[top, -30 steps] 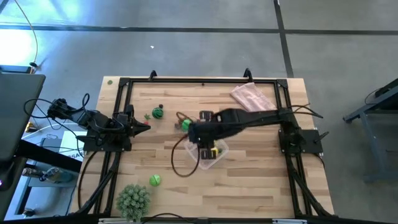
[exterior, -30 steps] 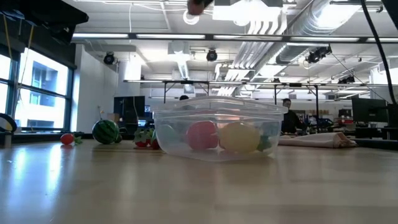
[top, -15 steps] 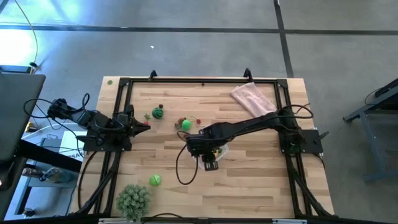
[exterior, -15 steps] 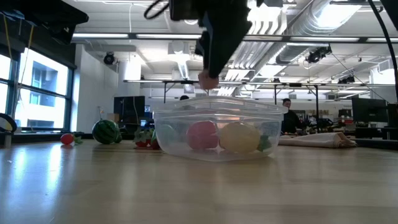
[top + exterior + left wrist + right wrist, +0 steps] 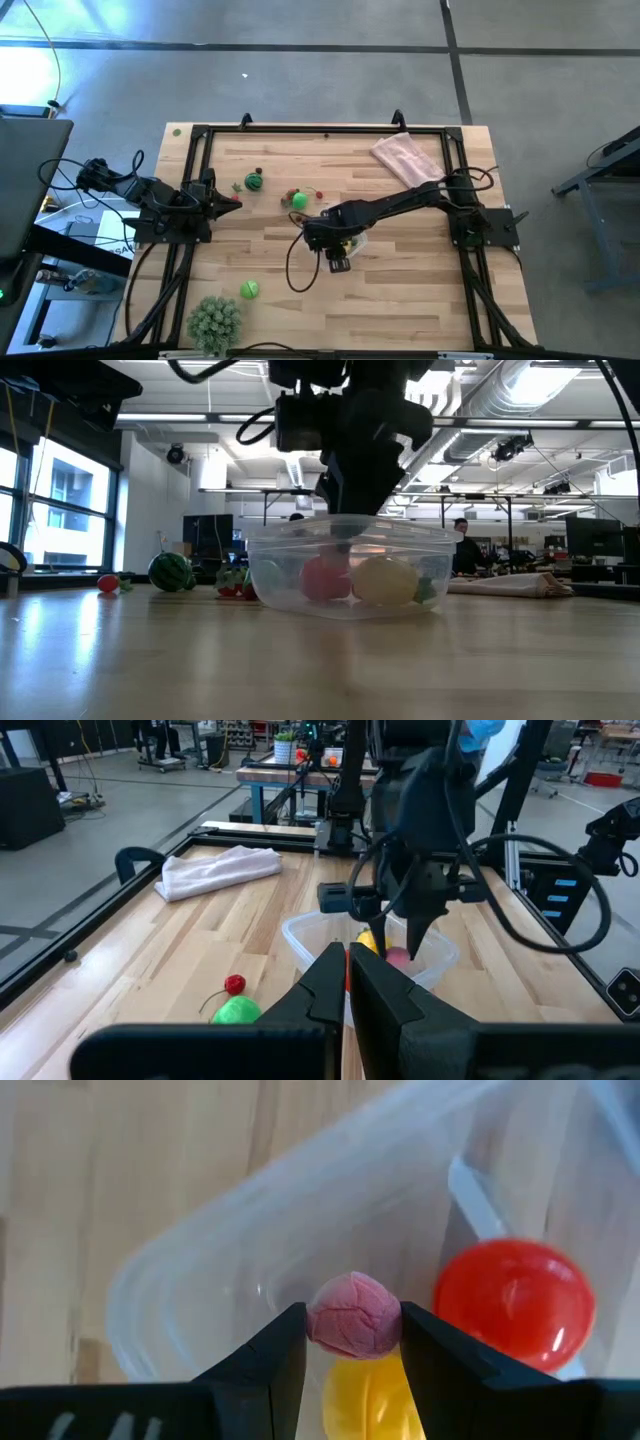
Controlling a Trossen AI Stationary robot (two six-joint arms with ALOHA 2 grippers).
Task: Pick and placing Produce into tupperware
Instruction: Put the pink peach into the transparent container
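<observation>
**Right gripper over the tupperware, pink piece between its fingers**

High view: I see the right arm stretched from the right edge toward the middle of the tabletop (image 5: 400,300), its right gripper (image 5: 335,243) above the tupperware (image 5: 355,243), which is mostly hidden under it. The left arm waits at the left edge, left gripper (image 5: 232,204) pointing inward. Loose produce: a dark-striped green piece (image 5: 253,182) toward the far left, a green piece (image 5: 298,201) with small red bits beside it near the centre, another green piece (image 5: 248,290) toward the near edge. A spiky plant (image 5: 214,320) sits at the near left corner, a pink cloth (image 5: 405,157) toward the far right corner.

Low view: the right gripper hangs at the container's rim. Inside the clear tub I make out a red piece (image 5: 322,578) and a yellow piece (image 5: 385,581) side by side.

Left wrist view: the left fingers (image 5: 385,1000) are pressed together, holding nothing. Beyond them, the tub with the other arm above it.

Right wrist view: the right fingers (image 5: 270,1355) are partly closed on a small pink wrinkled piece (image 5: 353,1315), directly over the tub's interior; a red ball (image 5: 512,1302) and a yellow piece (image 5: 365,1385) lie below.
</observation>
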